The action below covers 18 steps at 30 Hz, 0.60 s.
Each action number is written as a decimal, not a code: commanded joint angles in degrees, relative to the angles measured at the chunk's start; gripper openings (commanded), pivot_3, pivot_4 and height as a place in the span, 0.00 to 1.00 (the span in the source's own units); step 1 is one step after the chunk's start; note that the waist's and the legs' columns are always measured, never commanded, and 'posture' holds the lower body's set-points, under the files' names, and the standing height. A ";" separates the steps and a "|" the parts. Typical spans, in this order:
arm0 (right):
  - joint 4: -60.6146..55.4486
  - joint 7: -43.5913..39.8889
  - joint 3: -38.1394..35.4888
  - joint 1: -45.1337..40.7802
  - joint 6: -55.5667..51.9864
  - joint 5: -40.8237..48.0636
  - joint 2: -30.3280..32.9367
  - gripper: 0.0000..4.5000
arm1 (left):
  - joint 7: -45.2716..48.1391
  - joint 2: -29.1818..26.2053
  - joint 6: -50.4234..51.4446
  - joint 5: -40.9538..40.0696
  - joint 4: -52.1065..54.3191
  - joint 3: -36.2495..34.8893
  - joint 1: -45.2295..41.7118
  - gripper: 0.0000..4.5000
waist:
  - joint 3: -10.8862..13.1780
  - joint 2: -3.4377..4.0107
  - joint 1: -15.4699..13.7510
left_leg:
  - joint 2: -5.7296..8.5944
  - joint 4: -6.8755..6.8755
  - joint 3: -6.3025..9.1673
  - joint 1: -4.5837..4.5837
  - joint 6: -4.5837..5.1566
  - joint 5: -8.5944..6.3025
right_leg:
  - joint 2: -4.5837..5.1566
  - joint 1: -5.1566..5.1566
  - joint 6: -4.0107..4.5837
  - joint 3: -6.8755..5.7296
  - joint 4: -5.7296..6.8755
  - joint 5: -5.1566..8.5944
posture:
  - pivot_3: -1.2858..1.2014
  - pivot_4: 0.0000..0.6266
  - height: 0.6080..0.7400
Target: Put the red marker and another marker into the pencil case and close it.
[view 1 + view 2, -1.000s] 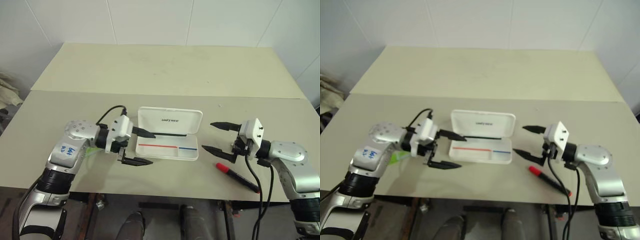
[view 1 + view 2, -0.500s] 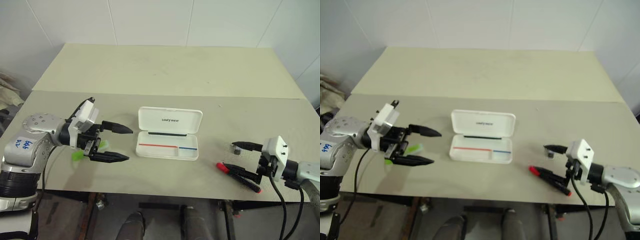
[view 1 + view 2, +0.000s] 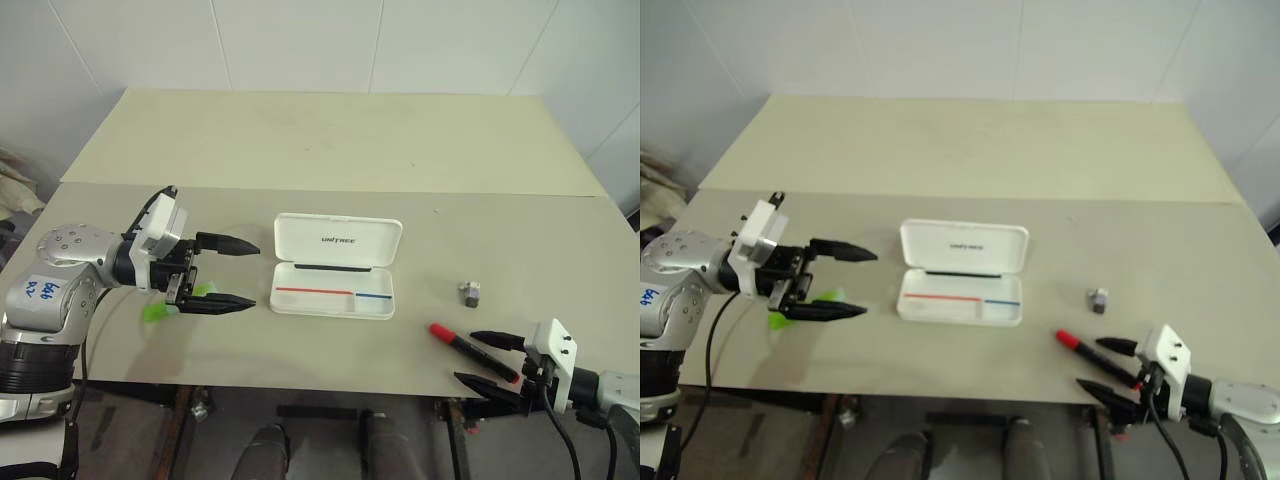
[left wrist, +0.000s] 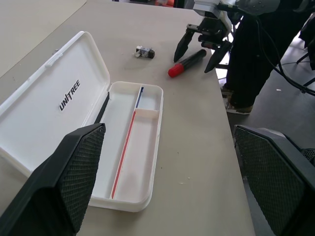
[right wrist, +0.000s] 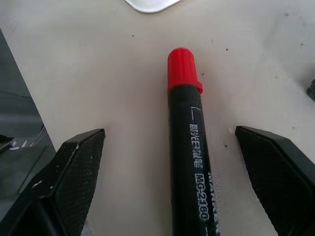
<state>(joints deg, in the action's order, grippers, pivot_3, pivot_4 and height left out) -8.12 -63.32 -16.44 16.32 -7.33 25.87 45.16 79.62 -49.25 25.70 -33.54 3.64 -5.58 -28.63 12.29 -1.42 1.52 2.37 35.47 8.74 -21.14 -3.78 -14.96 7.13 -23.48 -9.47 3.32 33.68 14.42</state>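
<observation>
The pencil case (image 3: pixel 334 266) lies open mid-table, empty (lid tipped back). The red marker (image 3: pixel 473 351) lies near the front edge between the right gripper's (image 3: pixel 485 360) spread fingers. The green highlighter (image 3: pixel 160 308) lies beneath the left gripper (image 3: pixel 244 274), also spread.

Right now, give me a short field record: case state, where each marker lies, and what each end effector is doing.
case: white case open on the table, lid back, tray holds no marker
red marker: on the table, right of the case, near the front edge
green marker: on the table, left of the case
small grey item: on the table, right of the case
left end effector: open, beside the green marker, holding nothing
right end effector: open, one finger on each side of the red marker, not gripping it
</observation>
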 commanded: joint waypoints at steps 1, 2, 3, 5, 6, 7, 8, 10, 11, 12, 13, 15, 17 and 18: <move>4.27 -1.61 0.30 0.19 3.92 -1.76 -0.56 0.86 | 0.12 -0.38 -0.85 -0.08 -0.51 -0.72 -1.56 1.00 | 0.00 -0.01 -0.01 | 0.00 0.03 0.00 -0.01 0.00 0.00 | -0.01 0.01 0.01 0.00 -0.01 -0.01 | 0.52 0.24 1.00; 5.17 -1.94 0.62 -0.03 4.85 -2.02 -0.69 0.78 | 0.18 -0.38 -0.95 0.02 -0.70 -0.64 -1.73 1.00 | -0.01 -0.02 -0.01 | 0.00 0.06 0.00 -0.01 0.00 0.00 | -0.01 0.02 0.02 0.00 -0.01 -0.01 | 0.52 0.24 1.00; 5.99 -1.86 0.73 -0.40 5.95 -2.22 -1.06 0.70 | 0.28 -0.43 -1.06 0.10 -0.89 -0.63 -1.89 1.00 | -0.02 -0.03 -0.01 | -0.01 0.07 0.00 -0.01 0.00 0.00 | -0.01 0.03 0.02 0.00 -0.01 -0.01 | 0.52 0.24 1.00; 7.63 -1.76 1.24 -1.24 8.14 -2.83 -1.77 0.54 | 0.44 -0.57 -1.41 0.32 -1.32 -0.65 -2.22 1.00 | -0.04 -0.07 -0.09 | -0.03 0.07 0.00 0.00 0.00 0.00 | -0.04 0.04 0.03 -0.01 -0.01 -0.02 | 0.52 0.24 1.00; 8.28 -1.69 1.54 -1.61 9.16 -3.26 -2.04 0.46 | 0.49 -0.62 -1.66 0.44 -1.52 -0.68 -2.34 1.00 | -0.04 -0.07 -0.07 | -0.05 0.07 0.00 0.00 0.00 0.00 | -0.05 0.04 0.03 -0.01 0.00 -0.02 | 0.52 0.24 1.00; 8.78 -1.75 1.85 -1.93 9.72 -3.42 -2.28 0.38 | 0.50 -0.65 -1.81 0.49 -1.69 -0.71 -2.43 1.00 | -0.05 -0.08 -0.05 | -0.05 0.07 0.00 0.00 0.00 0.00 | -0.06 0.04 0.04 -0.01 0.00 -0.02 | 0.52 0.24 1.00; 9.15 -1.82 2.04 -2.17 10.10 -3.49 -2.43 0.29 | 0.49 -0.64 -1.91 0.53 -1.82 -0.70 -2.51 1.00 | -0.06 -0.11 -0.03 | -0.07 0.07 0.00 0.00 -0.01 -0.01 | -0.08 0.03 0.04 -0.01 0.00 -0.02 | 0.52 0.24 1.00; 10.08 -1.49 2.55 -2.76 11.12 -4.28 -2.71 0.16 | 0.66 -0.83 -1.63 0.38 -1.92 -0.72 -2.48 1.00 | -0.11 -0.18 0.02 | -0.10 0.08 0.00 0.00 -0.03 -0.02 | -0.11 0.04 0.04 0.00 -0.01 -0.04 | 0.52 0.24 1.00; 10.72 -1.33 3.02 -3.21 12.03 -5.13 -2.75 0.14 | 1.04 -1.21 -1.50 0.41 -1.83 -0.67 -2.12 1.00 | -0.11 -0.18 0.14 | -0.10 0.10 0.00 0.01 -0.03 -0.02 | -0.12 0.04 0.05 0.01 -0.01 -0.05 | 0.52 0.24 1.00; 11.40 -1.15 3.46 -3.72 13.27 -6.15 -2.74 0.14 | 1.25 -1.41 -1.56 0.49 -1.82 -0.69 -1.79 1.00 | -0.13 -0.22 0.25 | -0.13 0.12 -0.01 0.01 -0.04 -0.03 | -0.17 0.04 0.09 0.05 -0.01 -0.07 | 0.52 0.24 1.00; 11.89 -1.27 3.87 -4.13 14.33 -6.89 -2.59 0.14 | 1.33 -1.44 -1.90 0.71 -1.97 -0.71 -1.62 1.00 | -0.15 -0.25 0.27 | -0.21 0.15 -0.05 0.03 -0.07 -0.04 | -0.26 0.05 0.13 0.09 -0.02 -0.09 | 0.52 0.24 1.00; 12.63 -2.23 4.82 -5.07 15.93 -7.62 -2.04 0.14 | 1.31 -1.30 -3.01 1.37 -2.87 -0.79 -1.63 1.00 | -0.17 -0.28 0.23 | -0.38 0.19 -0.07 0.07 -0.11 -0.07 | -0.45 0.09 0.27 0.10 -0.06 -0.16 | 0.52 0.24 1.00; 13.04 -3.44 5.98 -7.31 17.54 -8.52 -1.18 0.14 | 1.62 -1.40 -5.22 2.60 -4.78 -1.01 -1.58 1.00 | -0.17 -0.29 0.30 | -0.48 0.25 -0.07 0.08 -0.11 -0.06 | -0.56 0.10 0.98 0.10 -0.06 0.10 | 0.52 0.24 1.00; 12.82 -4.15 6.62 -9.30 18.22 -8.66 -0.77 0.14 | 1.92 -1.54 -7.08 3.48 -6.07 -1.23 -1.45 1.00 | -0.17 -0.29 0.42 | -0.52 0.30 -0.09 0.10 -0.11 -0.06 | -0.59 0.12 1.07 0.11 -0.05 0.08 | 0.52 0.24 1.00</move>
<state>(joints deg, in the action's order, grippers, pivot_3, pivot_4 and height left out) 4.40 -66.02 -12.00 7.98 10.12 19.42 43.51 80.91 -49.77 21.48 -31.18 -1.32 -5.59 -30.02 12.12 -1.71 1.95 1.82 35.84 8.61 -21.02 -3.89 -15.02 6.50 -23.35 -8.36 3.44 33.65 14.46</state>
